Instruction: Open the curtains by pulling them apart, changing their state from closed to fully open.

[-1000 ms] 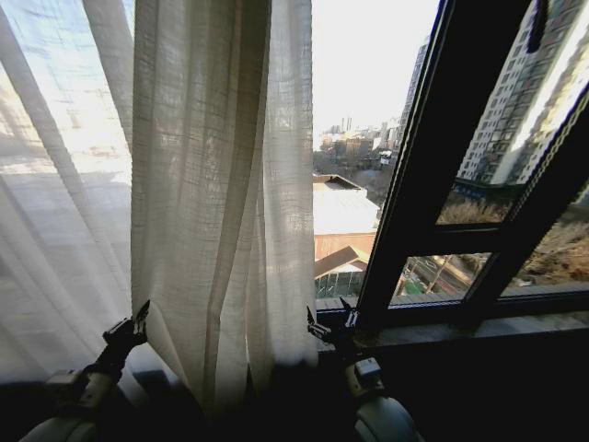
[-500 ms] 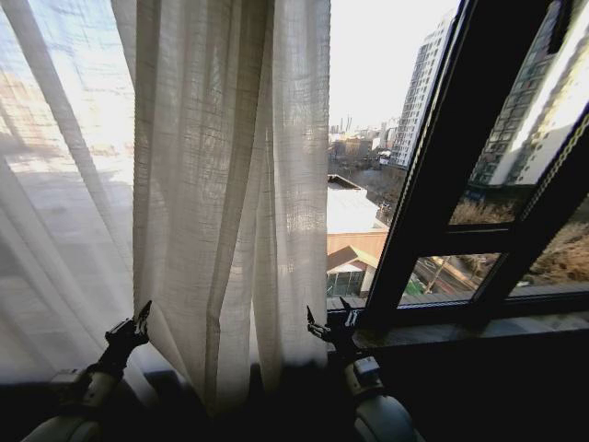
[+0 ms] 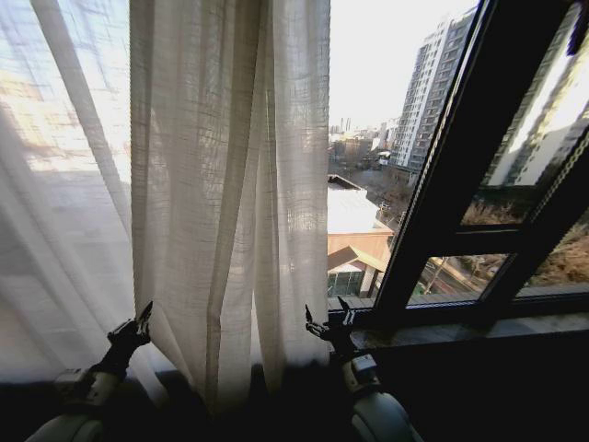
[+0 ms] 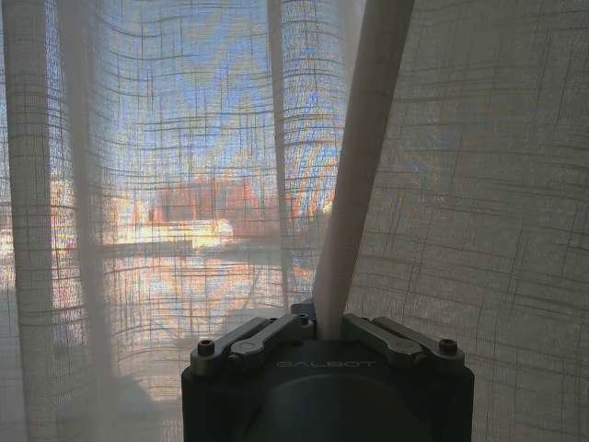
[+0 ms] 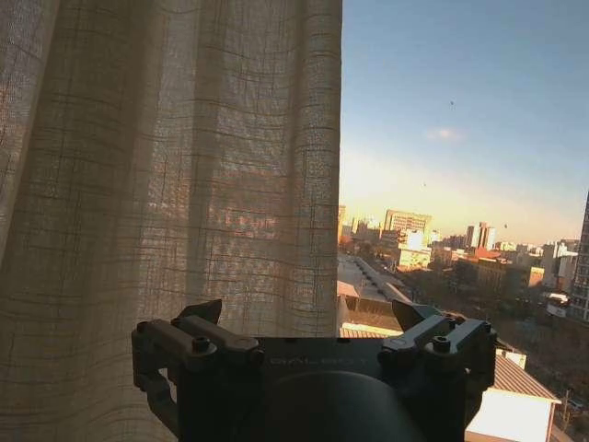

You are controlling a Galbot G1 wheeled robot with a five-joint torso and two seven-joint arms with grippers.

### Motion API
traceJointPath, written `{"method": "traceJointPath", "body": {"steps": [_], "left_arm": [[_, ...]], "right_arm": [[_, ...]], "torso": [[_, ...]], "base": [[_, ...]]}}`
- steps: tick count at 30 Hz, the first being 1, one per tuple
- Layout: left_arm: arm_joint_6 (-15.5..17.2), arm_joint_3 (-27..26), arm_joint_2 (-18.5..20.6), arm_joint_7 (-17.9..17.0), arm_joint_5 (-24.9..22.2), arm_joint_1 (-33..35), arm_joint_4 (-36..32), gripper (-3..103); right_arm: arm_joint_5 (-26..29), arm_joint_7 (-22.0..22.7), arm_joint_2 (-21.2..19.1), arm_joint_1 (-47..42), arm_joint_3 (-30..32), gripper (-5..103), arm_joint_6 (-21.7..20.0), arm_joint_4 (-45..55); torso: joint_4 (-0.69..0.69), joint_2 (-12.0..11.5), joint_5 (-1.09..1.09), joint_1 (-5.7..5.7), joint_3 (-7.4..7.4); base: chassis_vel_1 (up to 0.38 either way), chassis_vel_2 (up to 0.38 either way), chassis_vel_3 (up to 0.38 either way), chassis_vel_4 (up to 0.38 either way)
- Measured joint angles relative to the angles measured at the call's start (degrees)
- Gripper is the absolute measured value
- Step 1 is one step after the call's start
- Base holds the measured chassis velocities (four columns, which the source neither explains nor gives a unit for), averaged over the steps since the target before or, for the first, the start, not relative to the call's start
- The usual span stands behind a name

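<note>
From my seat the curtains (image 3: 225,184) hung bunched over the window's left and middle, a bare pane to their right, my left hand (image 3: 140,322) pinching a fold at the bunch's left edge and my right hand (image 3: 327,324) spread open, empty, beside its right edge.

"GALBOT" embossed on left hand (image 4: 329,324) housing.

High-rise room: curtains (image 3: 221,184), city view
</note>
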Motion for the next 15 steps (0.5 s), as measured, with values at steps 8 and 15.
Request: {"method": "traceJointPath", "body": {"steps": [8,15], "left_arm": [[0.9,1.2,-2.7,-6.3,-0.6,-1.9,-0.9,0],[8.6,1.9,-8.2,-32.4,1.1,-6.2,-3.6,0]], "right_arm": [[0.0,0.0,0.0,0.6,-0.5,100,0.0,-0.8],[-0.2,0.0,0.7,1.8,-2.1,100,0.0,-1.8]], "torso": [[0.00,0.0,0.01,0.00,0.00],[-0.01,0.0,0.01,0.00,0.00]], "base": [[0.000,0.000,0.000,0.000],[0.000,0.000,0.000,0.000]]}}
